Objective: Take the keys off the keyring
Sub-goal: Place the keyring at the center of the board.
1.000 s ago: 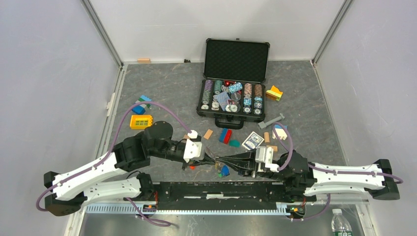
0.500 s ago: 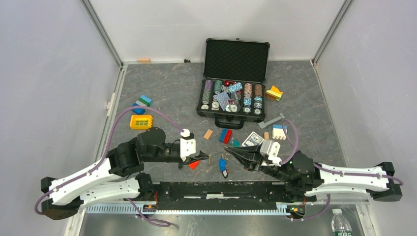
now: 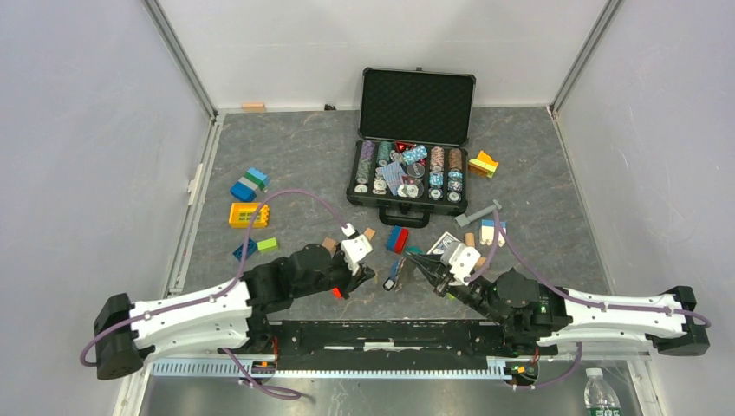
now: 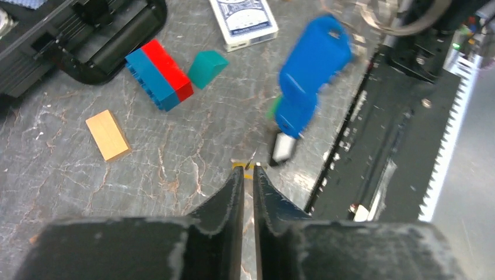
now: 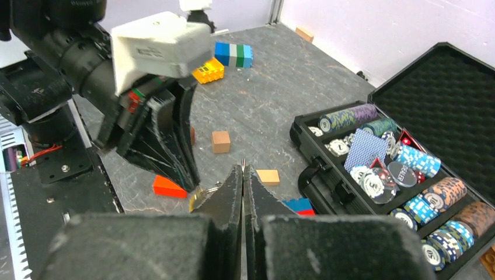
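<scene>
**Surfaces.** The desk (image 3: 295, 165) is dark grey and marbled, like stone, with pale veins.

**Task items.**
- The keys (image 4: 312, 76) hang in a bunch near the middle of the desk's near edge, between the two claws. The front one has a smooth blue plastic head cover and a short silver blade. A green edge shows behind it. The bunch is blurred in the left wrist view.
- The keyring (image 4: 382, 16) is a thin loop of grey metal wire above the bunch, at the tips of the right claw.

**Right claw** (image 3: 409, 269). The black, tapered fingers are pressed fully together. An arc of the keyring protrudes at their left side, and the keys dangle from it clear of the desk.

**Left claw** (image 3: 366, 276). The fingers are almost together, with only a hairline slit between them. Nothing can be seen gripped. It sits just left of the keys, not touching them.

**Other items.**
- A red wedge (image 5: 169, 186) lies by the left claw.
- A ribbed red-and-blue block (image 4: 159, 73), a teal wedge (image 4: 207, 65) and a plain wooden slab (image 4: 108, 135) lie farther out.
- A black foam-lined case (image 3: 416, 108) stands open at the far side, holding rows of striped round chips (image 5: 420, 163).
</scene>
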Motion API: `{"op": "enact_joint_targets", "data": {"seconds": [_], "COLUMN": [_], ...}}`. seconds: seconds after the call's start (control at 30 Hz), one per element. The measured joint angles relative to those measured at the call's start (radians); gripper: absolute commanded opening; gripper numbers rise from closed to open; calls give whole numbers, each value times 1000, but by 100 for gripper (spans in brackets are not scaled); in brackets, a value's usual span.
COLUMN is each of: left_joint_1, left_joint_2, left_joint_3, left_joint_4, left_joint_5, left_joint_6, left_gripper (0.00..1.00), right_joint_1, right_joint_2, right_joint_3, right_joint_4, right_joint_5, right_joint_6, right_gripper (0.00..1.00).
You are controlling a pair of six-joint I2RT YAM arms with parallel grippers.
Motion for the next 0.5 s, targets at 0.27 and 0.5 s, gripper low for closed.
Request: {"op": "enact_joint_targets", "data": {"seconds": [0.27,0.5], "left_joint_1": [0,2], "left_joint_2": [144,-10], "left_joint_3": [-32,-79], "left_joint_4": [158,167], "left_joint_5": [-190,-425], "left_joint_6": [-89,-129], "left_gripper": [56,94], "right_joint_1": [0,-4], "right_joint_2": [60,87], "right_joint_3": [0,0], "right_joint_4": [-64,-130], "right_joint_5": [58,138], "right_joint_6": [68,154], "right_gripper": [0,0]}}
